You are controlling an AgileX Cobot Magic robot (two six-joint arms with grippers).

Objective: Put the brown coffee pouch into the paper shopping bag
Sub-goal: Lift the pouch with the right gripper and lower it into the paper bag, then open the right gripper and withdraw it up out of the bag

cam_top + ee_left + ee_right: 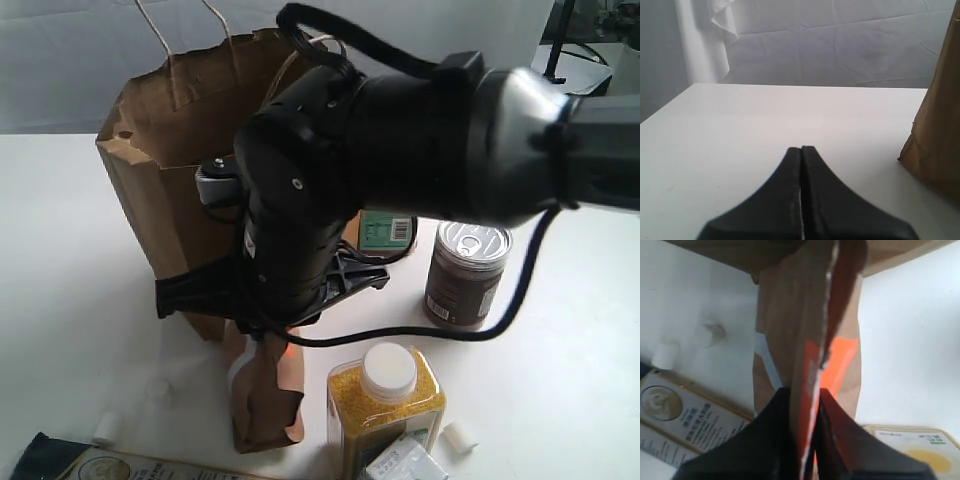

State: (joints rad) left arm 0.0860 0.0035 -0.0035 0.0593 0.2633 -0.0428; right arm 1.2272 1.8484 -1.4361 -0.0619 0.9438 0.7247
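Your right tool (804, 394) is clamped on the crimped top of the brown coffee pouch (785, 330), upright just before the paper shopping bag (150, 170). Left tool (801, 150) together, empty. Pouch likely light, soft-walled; the stiff crimp is your best hold.

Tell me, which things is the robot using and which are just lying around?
Using: brown coffee pouch, paper shopping bag, right gripper pinching the pouch.
Lying about: brown can, yellow jar, dark-blue-and-beige package, green-labelled jar.

White table (60, 250) carries paper shopping bag (170, 200), can (467, 280), jar (400, 405) (yellow contents), flat package (120, 468).
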